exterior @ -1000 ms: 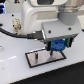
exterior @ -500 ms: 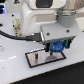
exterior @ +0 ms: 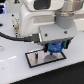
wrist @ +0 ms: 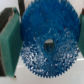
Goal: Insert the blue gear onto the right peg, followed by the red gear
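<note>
Pincer point(exterior: 55, 50) is clenched on the blue gear point(exterior: 55, 47), low over the grey plate point(exterior: 37, 59) with the black frame. In the exterior view the gear shows as a bright blue patch between the dark fingers point(exterior: 48, 50), at the plate's end toward the exterior view's right. The plate lies flat on the white surface point(exterior: 15, 70).

Wrist view: blue gear point(wrist: 48, 42) fills most of the frame, teeth visible all around the rim, centre hole point(wrist: 48, 45) plain to see with something dark inside it. Green finger pads point(wrist: 10, 42) press one flank of the gear; the other pad point(wrist: 81, 37) sits at the opposite edge of the picture, touching the rim.

Right peg: probably the dark spot in the gear's hole in the wrist view, but the pictures are too blurred to say whether the gear is already on it or just above. From the exterior view the peg itself cannot be picked out under the pincer.

Arm body point(exterior: 35, 22) is white and bulky, with a black cable point(exterior: 12, 36) running off toward the exterior view's left.
</note>
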Robot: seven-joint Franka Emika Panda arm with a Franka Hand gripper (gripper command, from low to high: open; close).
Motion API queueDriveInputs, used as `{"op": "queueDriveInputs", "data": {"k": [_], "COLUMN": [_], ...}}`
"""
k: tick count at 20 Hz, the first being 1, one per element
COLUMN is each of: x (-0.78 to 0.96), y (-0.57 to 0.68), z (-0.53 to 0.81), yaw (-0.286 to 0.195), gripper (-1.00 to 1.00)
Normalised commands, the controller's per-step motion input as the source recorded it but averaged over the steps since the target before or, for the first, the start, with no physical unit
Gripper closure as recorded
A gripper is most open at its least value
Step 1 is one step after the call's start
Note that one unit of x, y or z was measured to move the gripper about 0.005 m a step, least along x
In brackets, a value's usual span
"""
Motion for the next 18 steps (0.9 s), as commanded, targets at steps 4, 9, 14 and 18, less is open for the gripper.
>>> {"op": "queueDriveInputs", "data": {"k": [4, 9, 14, 18], "x": [0.33, 0.07, 0.09, 0.13], "y": [-0.16, -0.04, -0.09, -0.10], "z": [0.23, -0.02, -0.07, 0.03], "yaw": [0.000, 0.000, 0.000, 0.000], "gripper": [1.00, 1.00, 1.00, 1.00]}}
